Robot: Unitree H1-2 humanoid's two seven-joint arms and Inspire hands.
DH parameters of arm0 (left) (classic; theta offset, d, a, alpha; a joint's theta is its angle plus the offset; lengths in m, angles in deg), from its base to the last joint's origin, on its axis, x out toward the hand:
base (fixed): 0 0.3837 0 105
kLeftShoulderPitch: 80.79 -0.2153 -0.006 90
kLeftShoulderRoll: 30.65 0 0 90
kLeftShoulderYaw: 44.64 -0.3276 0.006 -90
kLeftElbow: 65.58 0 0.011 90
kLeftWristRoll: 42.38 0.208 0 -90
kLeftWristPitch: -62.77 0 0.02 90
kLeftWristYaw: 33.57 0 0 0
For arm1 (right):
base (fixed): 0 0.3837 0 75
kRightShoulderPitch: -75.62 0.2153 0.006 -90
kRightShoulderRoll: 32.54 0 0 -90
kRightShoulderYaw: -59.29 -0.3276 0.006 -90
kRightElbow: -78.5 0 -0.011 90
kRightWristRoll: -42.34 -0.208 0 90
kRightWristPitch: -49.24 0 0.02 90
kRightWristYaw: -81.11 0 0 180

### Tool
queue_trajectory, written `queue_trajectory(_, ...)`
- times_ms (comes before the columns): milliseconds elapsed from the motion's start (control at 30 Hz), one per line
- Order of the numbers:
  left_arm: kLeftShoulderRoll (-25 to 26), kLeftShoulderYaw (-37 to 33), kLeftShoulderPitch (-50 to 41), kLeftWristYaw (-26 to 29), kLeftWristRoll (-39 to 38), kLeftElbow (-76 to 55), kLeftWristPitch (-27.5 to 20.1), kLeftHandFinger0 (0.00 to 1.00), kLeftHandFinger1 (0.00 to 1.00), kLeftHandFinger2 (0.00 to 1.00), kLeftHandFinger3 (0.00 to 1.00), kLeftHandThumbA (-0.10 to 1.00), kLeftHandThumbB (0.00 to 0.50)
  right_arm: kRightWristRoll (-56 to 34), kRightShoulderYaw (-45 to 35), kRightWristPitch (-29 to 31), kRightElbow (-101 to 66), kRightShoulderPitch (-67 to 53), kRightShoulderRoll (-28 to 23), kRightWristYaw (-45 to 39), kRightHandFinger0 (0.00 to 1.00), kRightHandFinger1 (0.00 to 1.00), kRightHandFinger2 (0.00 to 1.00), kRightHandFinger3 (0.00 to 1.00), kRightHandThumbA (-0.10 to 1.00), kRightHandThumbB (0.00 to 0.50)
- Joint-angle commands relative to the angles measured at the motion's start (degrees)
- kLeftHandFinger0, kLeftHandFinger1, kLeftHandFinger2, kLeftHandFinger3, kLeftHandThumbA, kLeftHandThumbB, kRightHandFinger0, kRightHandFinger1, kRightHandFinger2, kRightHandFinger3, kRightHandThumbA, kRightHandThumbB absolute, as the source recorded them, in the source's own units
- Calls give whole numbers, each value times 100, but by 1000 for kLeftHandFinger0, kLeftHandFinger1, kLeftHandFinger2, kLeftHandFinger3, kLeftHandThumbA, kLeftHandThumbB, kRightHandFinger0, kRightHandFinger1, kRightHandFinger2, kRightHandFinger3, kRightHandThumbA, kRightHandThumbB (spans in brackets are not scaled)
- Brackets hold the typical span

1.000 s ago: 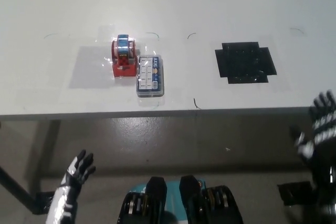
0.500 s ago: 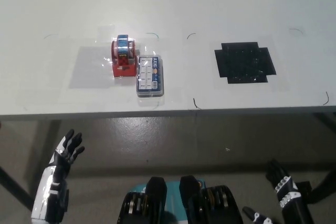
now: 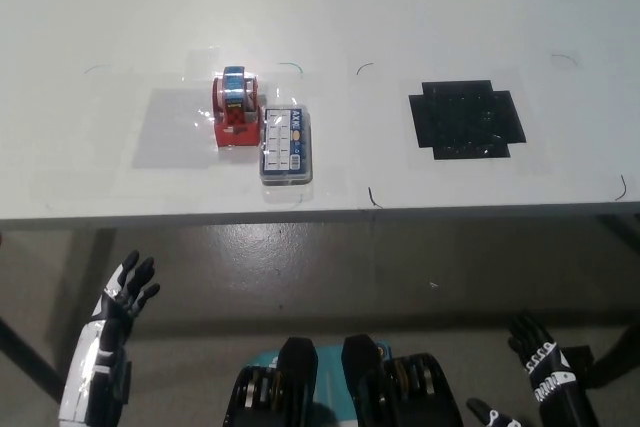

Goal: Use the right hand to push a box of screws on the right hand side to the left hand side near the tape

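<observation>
The clear box of screws (image 3: 286, 145) with a blue-and-white label lies on the white table (image 3: 400, 7), touching the right side of the red tape dispenser (image 3: 235, 107). My black right hand (image 3: 545, 372) hangs low at the bottom right, below the table's front edge and far from the box, fingers apart and holding nothing. At the lower left my white left hand (image 3: 120, 297) rests, open too, also below the table edge.
A black cross-shaped tape patch (image 3: 466, 118) marks the table on the right. A pale grey rectangle (image 3: 175, 127) lies left of the dispenser. The table's front edge (image 3: 320, 215) runs across the middle, with floor below it.
My right hand has dropped from beside the table's right edge to the bottom right corner. The left hand shifted slightly left and higher. Box and dispenser have not moved.
</observation>
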Motion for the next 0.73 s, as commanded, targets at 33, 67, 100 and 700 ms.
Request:
queue_trajectory(33, 6, -7, -115, 13, 3, -78, -106, 1000, 1000, 1000, 1000, 1000, 135, -382, -36, 300, -137, 17, 53, -207, 1000, 1000, 1000, 1000, 1000, 252)
queue_trajectory(67, 5, -16, -123, 1, -11, -77, -114, 1000, 1000, 1000, 1000, 1000, 134, -375, -34, 273, -173, 10, 61, -199, 1000, 1000, 1000, 1000, 1000, 251)
queue_trajectory(100, 5, -26, -128, -8, -17, -76, -119, 1000, 1000, 1000, 1000, 998, 142, -354, -33, 256, -206, 6, 65, -189, 1000, 1000, 1000, 1000, 1000, 246)
queue_trajectory(700, -86, -29, -262, 8, -15, -71, -109, 1000, 1000, 1000, 1000, 952, 132, -324, -60, -94, -467, -1, 75, -154, 1000, 1000, 1000, 1000, 924, 201)
